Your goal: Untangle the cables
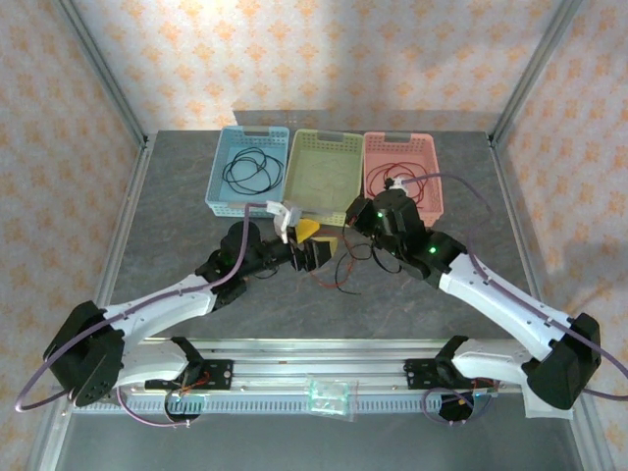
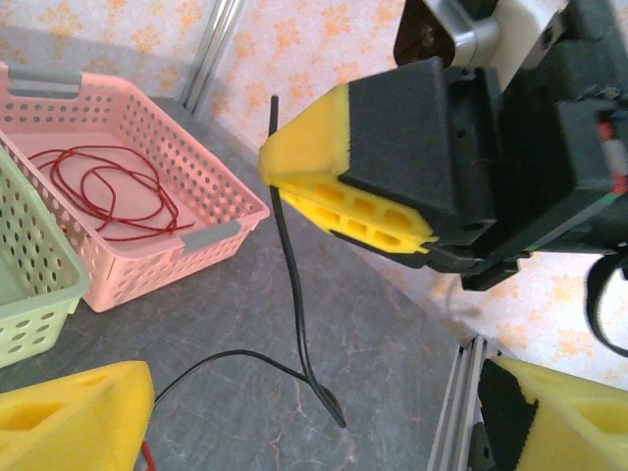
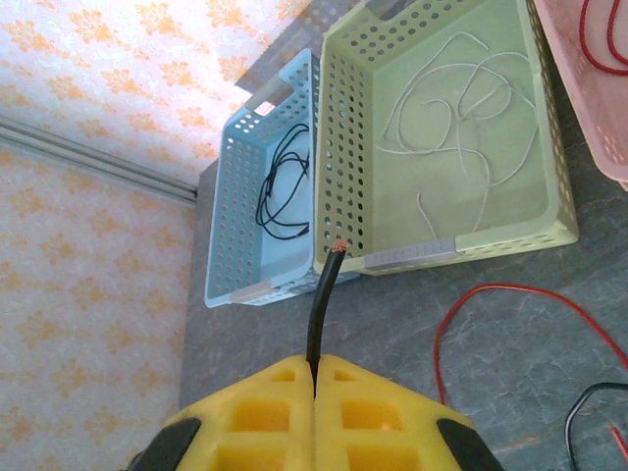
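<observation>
My right gripper (image 3: 316, 368) is shut on a thick black cable (image 3: 319, 304), whose bare copper tip pokes out ahead of the fingers. In the left wrist view that right gripper (image 2: 294, 167) hangs above the table. The black cable (image 2: 289, 265) drops from it, and its other end lies on the table. My left gripper (image 2: 324, 432) is open, its yellow fingers (image 2: 78, 407) wide apart high above the table. A loose red cable (image 3: 461, 314) curves over the table. Both grippers meet in front of the baskets, the left gripper (image 1: 322, 257) just nearer than the right gripper (image 1: 309, 231).
Three baskets stand in a row at the back: a blue basket (image 1: 218, 186) holding a thin black cable (image 1: 250, 169), a green basket (image 1: 294, 186) holding a whitish cable (image 3: 461, 108), and a pink basket (image 1: 434, 196) holding a red cable (image 2: 108, 186). A clear plastic bag (image 1: 332, 395) lies on the near rail.
</observation>
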